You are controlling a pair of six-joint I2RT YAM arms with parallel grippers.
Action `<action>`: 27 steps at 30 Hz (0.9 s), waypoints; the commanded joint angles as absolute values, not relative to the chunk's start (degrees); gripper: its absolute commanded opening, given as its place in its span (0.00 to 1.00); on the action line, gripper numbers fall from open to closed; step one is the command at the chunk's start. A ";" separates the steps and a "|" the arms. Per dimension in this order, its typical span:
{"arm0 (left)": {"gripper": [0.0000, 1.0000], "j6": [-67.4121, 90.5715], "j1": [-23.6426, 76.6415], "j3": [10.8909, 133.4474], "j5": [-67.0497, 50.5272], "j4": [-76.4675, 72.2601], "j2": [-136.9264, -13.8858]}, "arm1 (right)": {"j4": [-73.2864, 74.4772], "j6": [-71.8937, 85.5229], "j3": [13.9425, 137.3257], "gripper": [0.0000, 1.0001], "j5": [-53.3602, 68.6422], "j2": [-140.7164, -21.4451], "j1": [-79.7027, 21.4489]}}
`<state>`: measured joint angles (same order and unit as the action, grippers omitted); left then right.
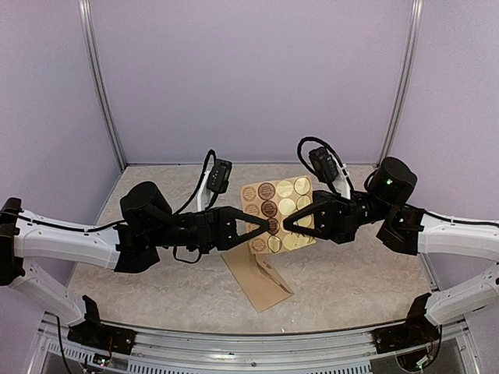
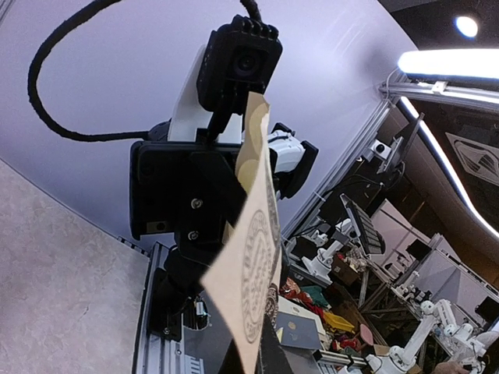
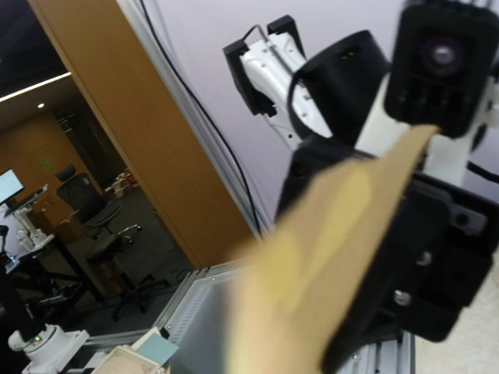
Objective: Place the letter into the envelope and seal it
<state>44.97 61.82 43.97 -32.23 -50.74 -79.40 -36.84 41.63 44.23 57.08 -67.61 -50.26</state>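
Lilac walls, speckled beige table (image 1: 156,288). Brown envelope (image 1: 260,284) laid flat at near centre, below both arms. Letter not seen in any view (judged already tucked inside envelope; not confirmable). Sticker card (image 1: 282,204) raised off table, pinched in its near half by left gripper (image 1: 271,226) and right gripper (image 1: 288,225), jaws of each pressed together on it from opposite sides. Card steadied by two grips, judged so one round seal can be peeled for flap. Sealing not yet done.

Qty: 1 sticker card (image 1: 290,204), 1 envelope (image 1: 261,282), 2 tools (left tool (image 1: 271,226) & right tool (image 1: 287,224)).
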 commanded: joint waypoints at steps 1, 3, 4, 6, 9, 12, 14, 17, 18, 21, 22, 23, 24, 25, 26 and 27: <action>0.00 44.90 61.86 45.96 -31.69 -50.65 -81.22 | -40.07 41.66 44.29 0.00 59.12 -67.76 -51.40; 0.00 44.91 61.95 46.41 -32.46 -51.22 -81.60 | -37.62 40.57 44.34 0.00 57.67 -67.66 -51.44; 0.00 44.91 62.10 46.55 -33.02 -51.68 -81.89 | -36.15 39.60 44.57 0.00 56.78 -67.67 -51.42; 0.00 44.99 62.25 46.77 -34.25 -52.57 -82.06 | -33.92 38.37 44.65 0.00 54.88 -67.61 -51.37; 0.00 45.59 62.61 47.00 -36.41 -54.29 -82.56 | -33.84 38.06 44.24 0.00 53.38 -67.80 -51.46; 0.00 45.96 62.97 47.06 -37.60 -55.80 -82.91 | -34.17 38.14 44.02 0.00 52.70 -68.16 -51.42; 0.00 46.05 63.28 47.15 -38.02 -56.28 -83.09 | -33.81 38.00 44.03 0.00 52.03 -68.52 -51.43; 0.00 46.02 63.52 47.16 -38.24 -56.85 -83.21 | -32.18 37.27 43.94 0.00 49.96 -68.54 -51.31; 0.00 45.98 63.54 47.19 -38.34 -56.98 -83.08 | -31.64 37.11 43.92 0.00 49.46 -68.55 -51.33; 0.00 45.97 63.81 47.03 -38.31 -56.95 -82.84 | -31.21 37.06 43.99 0.00 48.92 -68.44 -51.41; 0.00 45.94 63.73 47.02 -38.28 -56.95 -82.80 | -31.20 37.06 44.07 0.00 48.95 -68.46 -51.32; 0.00 45.96 63.76 46.92 -38.17 -57.00 -82.79 | -31.09 37.01 44.09 0.00 48.95 -68.40 -51.33; 0.00 45.97 63.80 46.89 -38.15 -57.10 -82.79 | -30.76 36.81 44.19 0.00 48.81 -68.46 -51.29; 0.00 45.97 63.86 46.93 -38.12 -57.20 -82.79 | -30.31 36.63 44.21 0.00 48.60 -68.44 -51.32; 0.00 45.89 63.85 46.86 -37.89 -57.36 -82.79 | -29.56 36.35 44.23 0.00 48.08 -68.54 -51.35; 0.00 45.76 63.77 46.66 -37.52 -57.45 -82.66 | -28.87 36.06 44.29 0.00 47.55 -68.55 -51.31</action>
